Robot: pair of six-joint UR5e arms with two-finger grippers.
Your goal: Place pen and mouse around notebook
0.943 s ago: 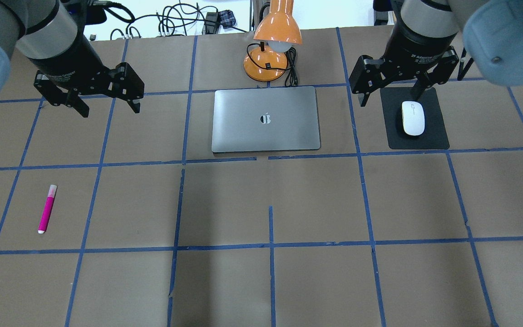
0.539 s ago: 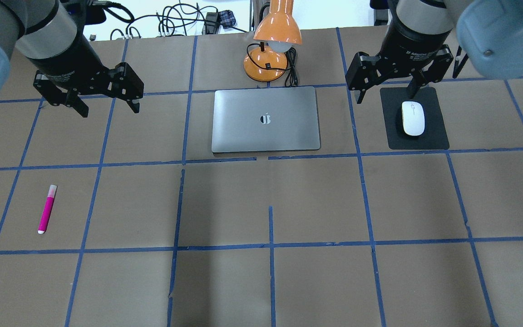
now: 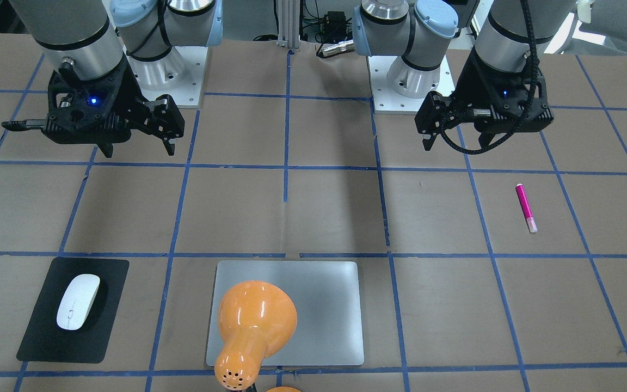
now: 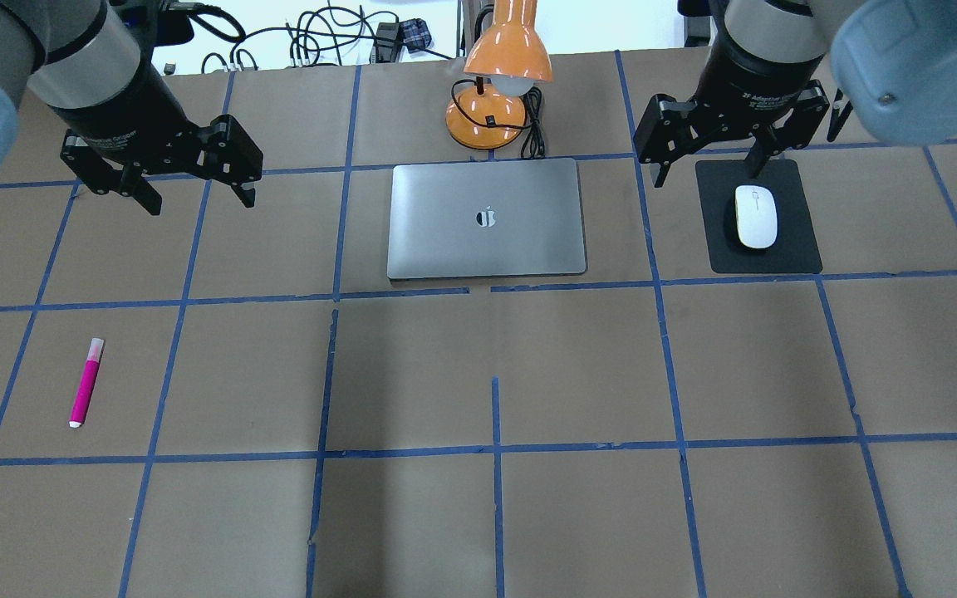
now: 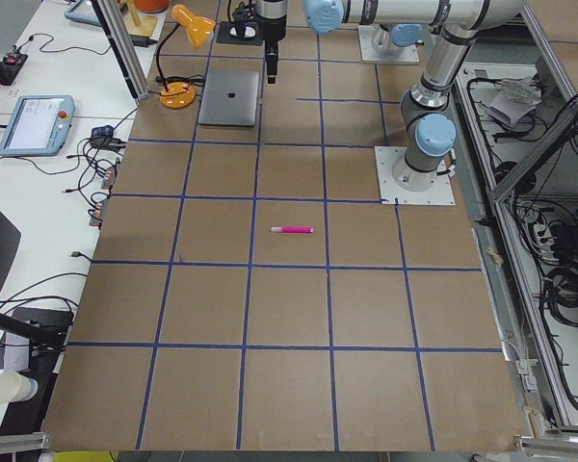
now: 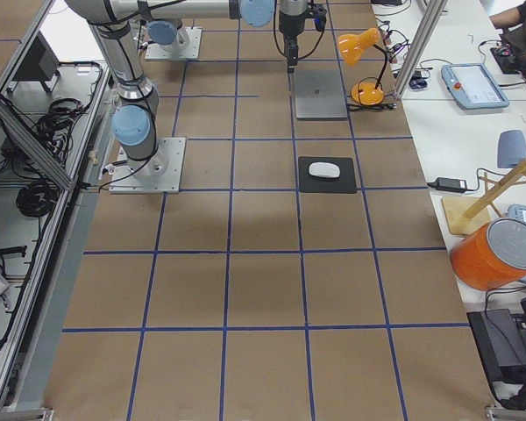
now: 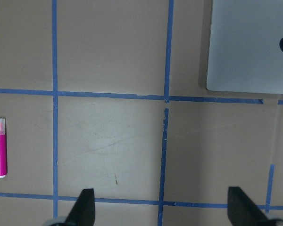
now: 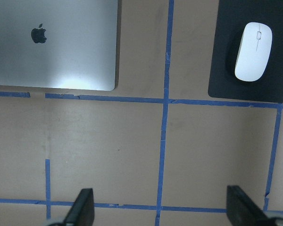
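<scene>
a brown paper-covered table [image 4: 578, 374] marked into squares with blue tape, seen from above and behind a two-armed robot. the notebook [image 4: 487, 218], a closed silver-grey slab, lies flat at the far middle of the table, just in front of an orange desk lamp [image 4: 487, 116]. the pen [image 4: 86, 382], a short magenta stick, lies alone in a square on the robot's left, well apart from the notebook and nearer the robot, its pale end pointing away from the robot. the mouse [image 4: 755, 216], white and glossy, sits on a black pad [image 4: 794, 249] to the right of the notebook, with a tape line and bare paper between pad and notebook. the left gripper [image 4: 200, 199] hangs above the table to the left of the notebook, fingers spread wide and holding nothing; the pen is well short of it. the right gripper [image 4: 707, 170] hovers short of the black pad and to its left, fingers likewise spread and empty, not touching the mouse. neither item has been picked up yet. the pen looks light and stiff, and probably rolls if nudged, so a pinch across the middle of its barrel, fingers either side of its width, seems safest. the mouse looks light but hard, smooth and domed, so likely slippery; gripping its two long sides low down near the middle should hold better than pressing on the curved top.
</scene>
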